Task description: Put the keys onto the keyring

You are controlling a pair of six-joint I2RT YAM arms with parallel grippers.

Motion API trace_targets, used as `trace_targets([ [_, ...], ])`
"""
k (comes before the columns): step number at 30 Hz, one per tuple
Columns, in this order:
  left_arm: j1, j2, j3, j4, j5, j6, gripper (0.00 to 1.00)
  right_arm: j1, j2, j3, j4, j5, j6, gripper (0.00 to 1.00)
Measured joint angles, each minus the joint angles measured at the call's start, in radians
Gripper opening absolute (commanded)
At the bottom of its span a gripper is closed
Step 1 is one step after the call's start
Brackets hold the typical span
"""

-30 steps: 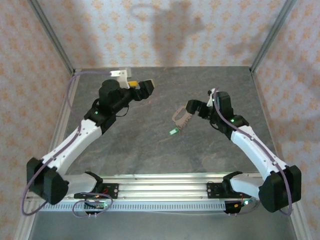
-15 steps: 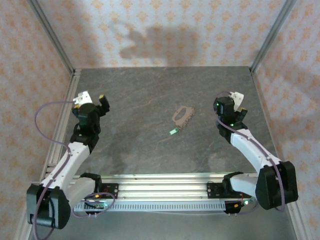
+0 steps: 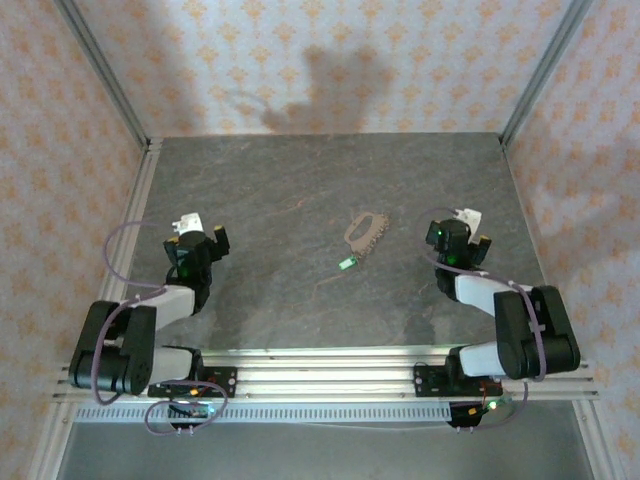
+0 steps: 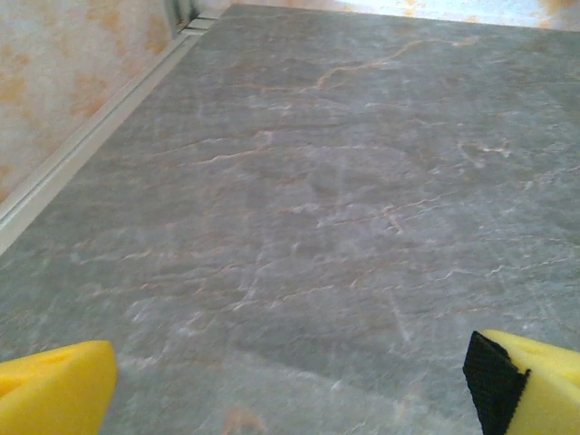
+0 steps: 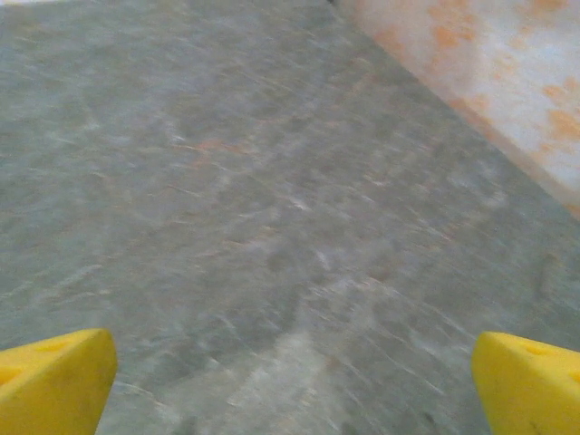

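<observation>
Both still moving: left gripper (image 3: 205, 233) and right gripper (image 3: 474, 228) spread wide, empty; keys (image 3: 377, 238) lie against keyring (image 3: 360, 224), threading unclear; next, I reach for them

One keyring (image 3: 352, 229), one key bunch (image 3: 376, 236), one green tag (image 3: 347, 263), two grippers (image 4: 292, 362) (image 5: 294, 353)

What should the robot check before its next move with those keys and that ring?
1. The left end effector is open and empty: ok.
2. The right end effector is open and empty: ok.
3. The keyring lies unobstructed on the table: ok.
4. The keys lie at the keyring: ok.
5. The keys are threaded on it: cannot tell, too small.
</observation>
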Motion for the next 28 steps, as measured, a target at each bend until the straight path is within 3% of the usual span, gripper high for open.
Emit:
trace_targets([
  [4,0.002,0.105,0.005,0.106,0.048,0.026,1.0,-0.018,0.131,-0.034,0.208,-0.085,-0.033,1.0],
  [11,0.007,0.172,0.078,0.104,0.106,0.053,1.0,-0.101,0.148,-0.003,0.209,-0.248,-0.035,0.99],
  [28,0.006,0.172,0.086,0.104,0.127,0.057,1.0,-0.103,0.148,-0.002,0.212,-0.301,-0.036,0.99],
])
